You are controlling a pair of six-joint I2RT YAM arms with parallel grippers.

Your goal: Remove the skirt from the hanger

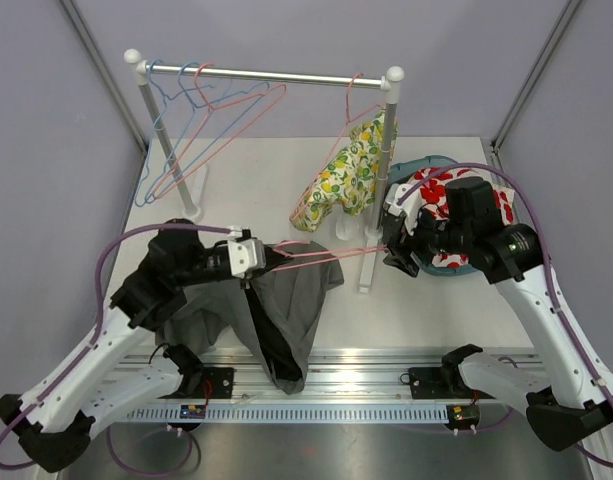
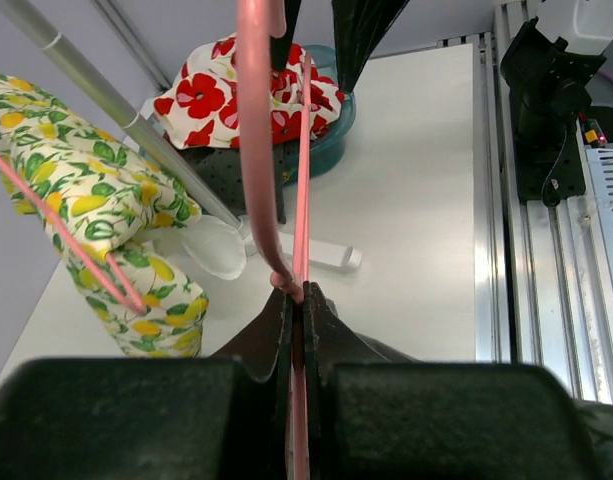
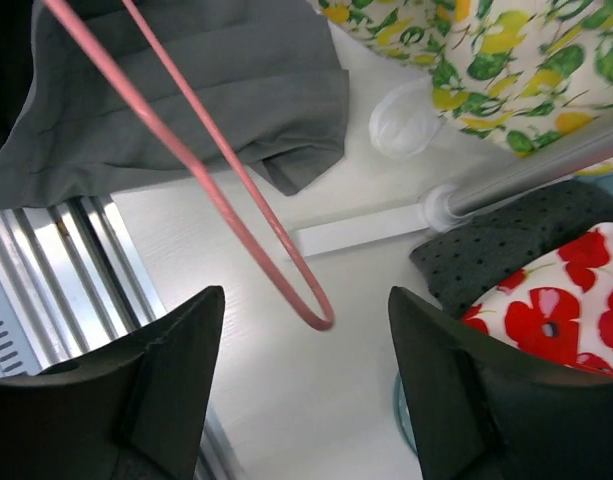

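Clamped shut, the left fingers (image 2: 186, 420) pinch the pink wire of the hanger (image 2: 254, 150) at one end, holding it off the rack and roughly level above the surface (image 1: 256, 190); the right fingers (image 3: 176, 380) stand apart, unloaded, with the hanger's far looped end lying between them and touching neither. The grey skirt (image 1: 291, 300) hangs directly below and just beside the left fingers, bunched at their end of the wire, and its lower folds spill down past the near edge of the surface; from the right wrist view the wire's two strands run across the grey cloth, while the loop between the right fingers is bare. As a judgement, the first part looks done: hanger and skirt are down from the rail and held between the two arms. What is left is the removal itself, since the skirt is not yet off the wire; how it is fastened there cannot be told. A likely need is for the right fingers to take either the free loop or the cloth, so the two can be drawn apart. Beyond the right fingers sit a lemon-print garment (image 1: 346, 175) on its own hanger and a poppy-print cloth (image 2: 236, 100), neither involved.
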